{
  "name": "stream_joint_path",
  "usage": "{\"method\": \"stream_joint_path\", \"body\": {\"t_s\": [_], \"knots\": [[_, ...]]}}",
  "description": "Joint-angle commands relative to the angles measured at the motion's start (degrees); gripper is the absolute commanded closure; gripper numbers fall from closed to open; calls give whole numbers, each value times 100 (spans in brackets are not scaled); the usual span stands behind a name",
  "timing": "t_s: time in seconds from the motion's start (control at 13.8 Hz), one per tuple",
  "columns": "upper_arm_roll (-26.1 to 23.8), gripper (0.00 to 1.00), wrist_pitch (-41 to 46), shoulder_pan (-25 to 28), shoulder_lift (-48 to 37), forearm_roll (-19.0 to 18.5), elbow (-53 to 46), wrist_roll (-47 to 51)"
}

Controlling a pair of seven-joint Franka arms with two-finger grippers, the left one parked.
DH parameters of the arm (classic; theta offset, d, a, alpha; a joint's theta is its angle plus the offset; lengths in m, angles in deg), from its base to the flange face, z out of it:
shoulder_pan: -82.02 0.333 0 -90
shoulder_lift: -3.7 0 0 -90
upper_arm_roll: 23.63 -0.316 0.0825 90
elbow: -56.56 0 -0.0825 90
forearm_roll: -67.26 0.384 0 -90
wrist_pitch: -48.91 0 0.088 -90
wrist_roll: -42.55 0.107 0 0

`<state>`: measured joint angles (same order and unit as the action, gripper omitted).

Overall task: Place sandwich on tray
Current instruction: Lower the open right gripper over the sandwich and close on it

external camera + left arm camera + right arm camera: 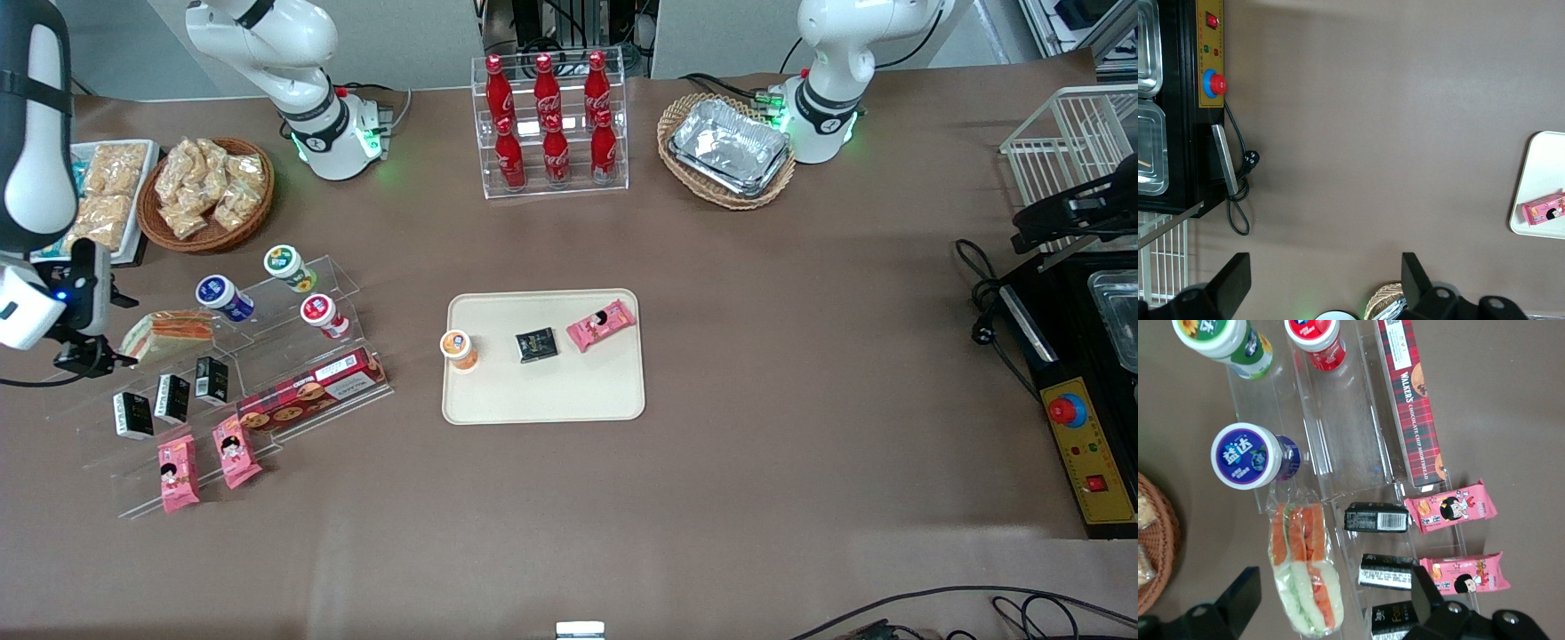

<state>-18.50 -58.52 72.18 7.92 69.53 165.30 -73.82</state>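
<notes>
The sandwich (169, 331) (1305, 573), a clear-wrapped wedge with orange, red and green layers, lies on the upper step of a clear acrylic stand (267, 356). My right gripper (89, 357) (1335, 603) hovers well above it at the working arm's end of the table. The gripper is open, with nothing held. The cream-beige tray (551, 391) (1538, 173) lies flat in the middle of the table. It carries an orange-lidded cup (459, 348), a black packet (537, 345) and a pink snack packet (602, 324).
The stand also holds three small bottles (1251, 457), a tartan biscuit box (1411, 407), black packets (1376, 517) and pink snack packets (1450, 510). A wicker basket of snacks (209, 191) stands near the arm's base. A cola bottle rack (551, 124) stands farther from the camera than the tray.
</notes>
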Motion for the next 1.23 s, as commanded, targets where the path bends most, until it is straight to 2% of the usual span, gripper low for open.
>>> {"method": "stream_joint_path", "body": {"t_s": [0.0, 0.58, 1.16], "knots": [[-21, 0, -481, -54, -298, 107, 657, -299], [-12, 0, -1051, -176, -693, 107, 1606, -694], [-3, 0, -1544, -326, -668, 107, 2028, -844]]}}
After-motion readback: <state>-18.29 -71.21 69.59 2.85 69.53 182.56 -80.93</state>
